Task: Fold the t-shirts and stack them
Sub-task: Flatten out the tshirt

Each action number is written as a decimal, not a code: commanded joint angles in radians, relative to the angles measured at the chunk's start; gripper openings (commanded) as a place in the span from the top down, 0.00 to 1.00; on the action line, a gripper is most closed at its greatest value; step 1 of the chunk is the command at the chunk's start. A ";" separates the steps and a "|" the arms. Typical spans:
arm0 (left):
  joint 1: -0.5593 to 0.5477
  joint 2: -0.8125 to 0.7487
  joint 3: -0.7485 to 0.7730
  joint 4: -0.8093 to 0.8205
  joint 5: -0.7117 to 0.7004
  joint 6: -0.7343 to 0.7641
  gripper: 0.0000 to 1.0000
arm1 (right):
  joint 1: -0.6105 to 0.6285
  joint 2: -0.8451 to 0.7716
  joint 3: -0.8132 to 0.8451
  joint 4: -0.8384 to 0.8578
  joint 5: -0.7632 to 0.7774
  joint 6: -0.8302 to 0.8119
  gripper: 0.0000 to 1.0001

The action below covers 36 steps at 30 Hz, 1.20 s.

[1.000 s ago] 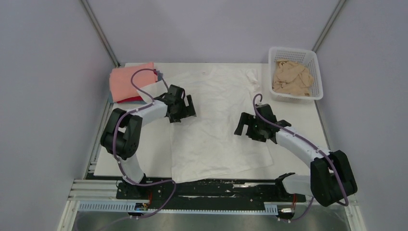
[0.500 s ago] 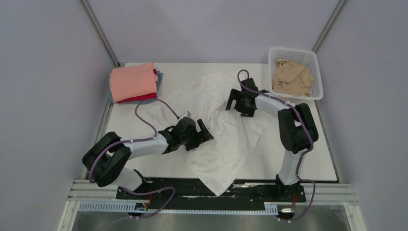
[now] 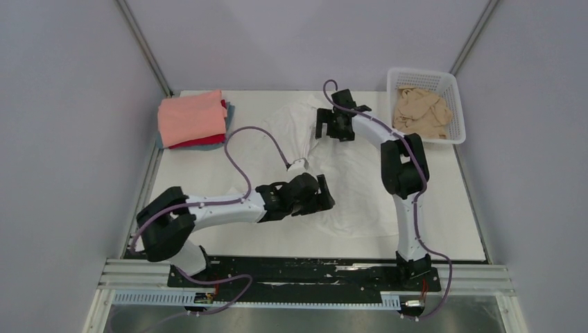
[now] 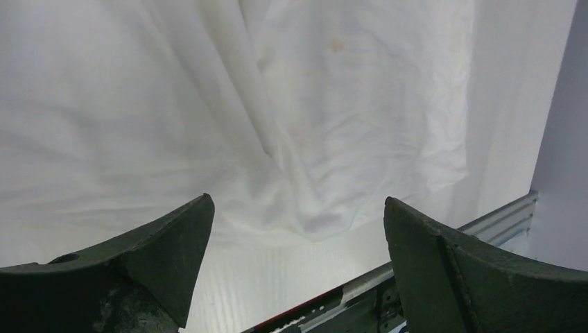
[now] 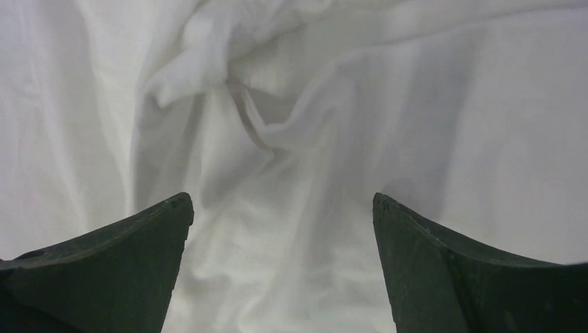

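Wide apart and holding nothing, the left fingers (image 4: 145, 267) hang over the white t-shirt (image 3: 350, 198). In the left wrist view only smooth, lightly creased cloth shows between them, with the shirt's hem, a strip of bare desk (image 3: 451, 222) and the metal rail (image 4: 423, 274) of the near edge beyond. The right fingers (image 5: 111, 267) are spread just as wide, also with nothing gripped. Below them the cloth is bunched into twisted folds.

From above, the left arm reaches across to the middle of the desk, its fingers over the near half of the white t-shirt. The right arm is stretched toward the far edge, its fingers over the shirt's far end. The shirt itself lies crumpled in the middle of the desk, running from near the far edge toward the near edge.

At the far left corner sits a folded stack with a salmon-pink t-shirt (image 3: 192, 119) on top, a red t-shirt (image 3: 208, 141) under it and a blue-grey t-shirt (image 3: 231, 111) showing at the side. In the far right corner a white basket (image 3: 459, 104) holds a crumpled beige-tan t-shirt (image 3: 419, 111).
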 commanded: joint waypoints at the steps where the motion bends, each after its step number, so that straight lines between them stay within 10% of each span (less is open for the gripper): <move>1: 0.047 -0.251 -0.052 -0.159 -0.303 0.097 0.00 | -0.007 -0.228 -0.091 -0.067 0.148 -0.036 0.00; 16: 0.631 -0.067 0.003 -0.110 0.077 0.362 0.00 | 0.000 -0.796 -0.957 0.164 0.125 0.232 0.00; 25: 0.671 0.091 0.029 -0.188 0.129 0.339 0.00 | -0.087 -0.781 -1.076 0.179 0.118 0.245 0.00; 36: 0.622 -0.335 -0.464 -0.233 0.177 0.122 0.00 | -0.331 -1.122 -1.345 0.119 -0.051 0.246 0.00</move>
